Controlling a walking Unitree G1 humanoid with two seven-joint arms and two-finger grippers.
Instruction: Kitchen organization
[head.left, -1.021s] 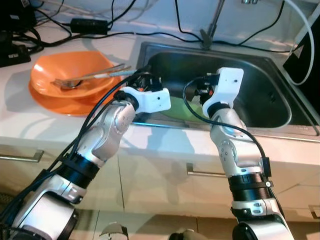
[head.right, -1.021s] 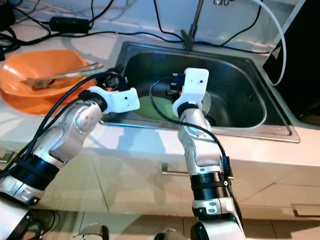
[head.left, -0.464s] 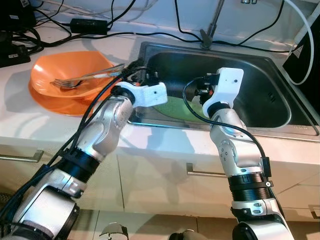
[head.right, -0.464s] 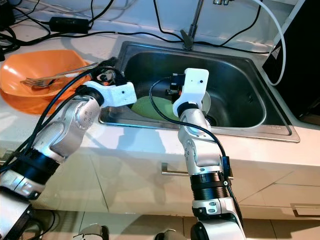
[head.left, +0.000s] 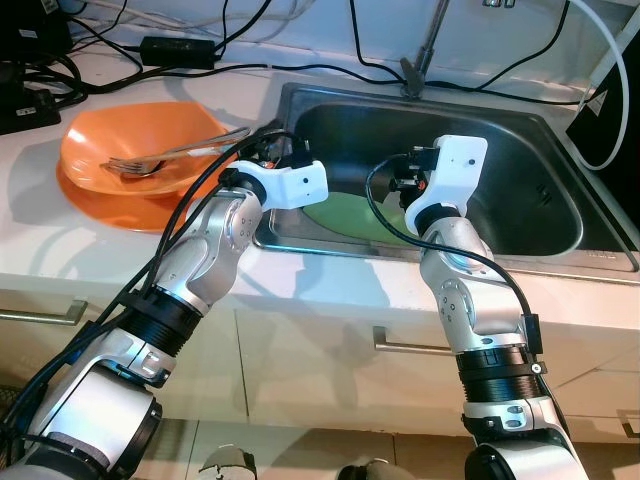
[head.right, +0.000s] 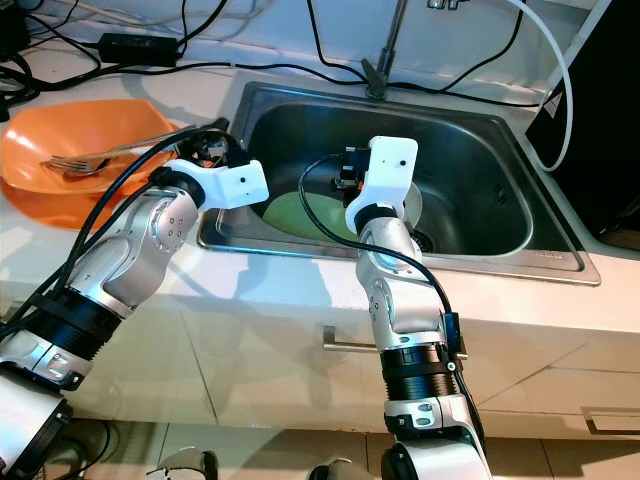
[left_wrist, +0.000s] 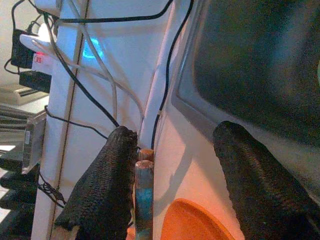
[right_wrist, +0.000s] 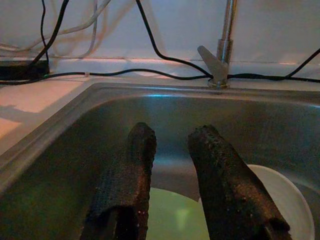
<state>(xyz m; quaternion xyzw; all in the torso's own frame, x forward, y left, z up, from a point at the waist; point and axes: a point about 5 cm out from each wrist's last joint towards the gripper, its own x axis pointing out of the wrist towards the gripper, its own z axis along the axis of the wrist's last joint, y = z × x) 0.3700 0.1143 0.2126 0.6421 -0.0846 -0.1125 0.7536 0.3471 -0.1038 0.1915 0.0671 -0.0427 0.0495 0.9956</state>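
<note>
Counter (head.left: 60, 235), fork (head.left: 165, 157) handle toward sink (head.left: 560, 215), left gripper (left_wrist: 170, 165) open.

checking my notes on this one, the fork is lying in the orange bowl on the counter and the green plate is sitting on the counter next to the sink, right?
Not quite. The fork does lie in the orange bowl on the counter, but the green plate is down inside the sink, not on the counter beside it. The left eye view shows it on the basin floor, between the two arms.

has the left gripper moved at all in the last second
Yes. The left gripper has shifted left and slightly up, away from the sink front rim and toward the orange bowl. The right gripper hangs over the sink.
</note>
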